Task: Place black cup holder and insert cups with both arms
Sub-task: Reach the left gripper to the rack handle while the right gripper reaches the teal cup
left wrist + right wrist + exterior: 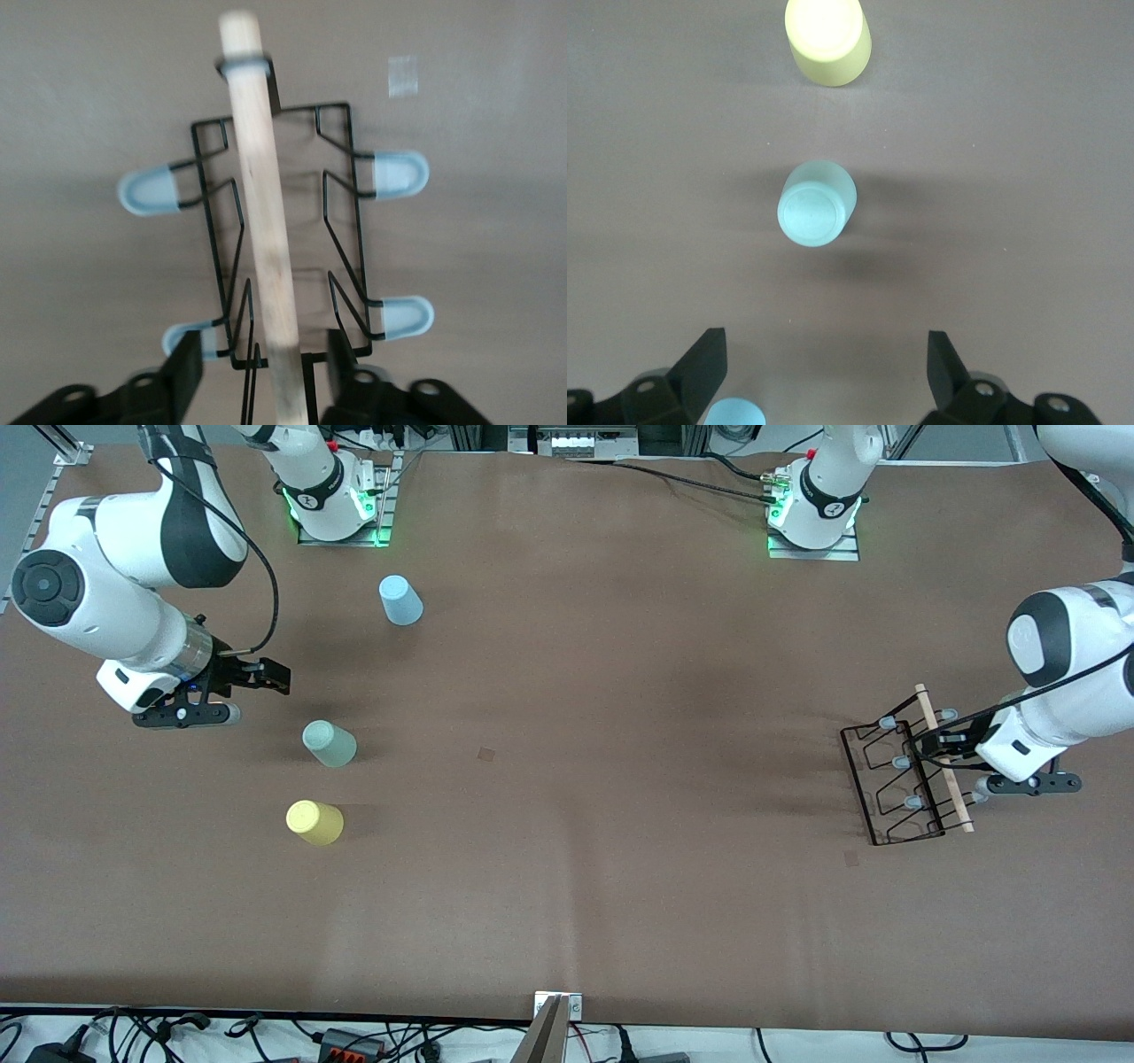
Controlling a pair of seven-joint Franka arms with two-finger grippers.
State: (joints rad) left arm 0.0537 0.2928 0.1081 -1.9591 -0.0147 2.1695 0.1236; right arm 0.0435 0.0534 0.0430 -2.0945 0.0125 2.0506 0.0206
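- Black cup holder [905, 778] sits at the right edge of the front frame, toward the left arm's end of the counter [602, 735]; wooden rod [264, 221] runs along its top, which makes it the natural handle.
- Left pincer [941, 746] is at the rod's middle, fingers apart on either side of it in the left wrist view, not yet clamped; looks set for a grab to carry the rack toward the middle.
- Three cups stand upside down at the left of the front frame: light blue cup [400, 600] uppermost, mint cup [330, 744] mid, yellow cup [314, 822] lowest. Bases up suits slipping them onto the pegs.
- Right pincer [257, 676] hangs over bare counter by the mint cup, fingers wide apart, holding nothing; arm moves toward the cups.
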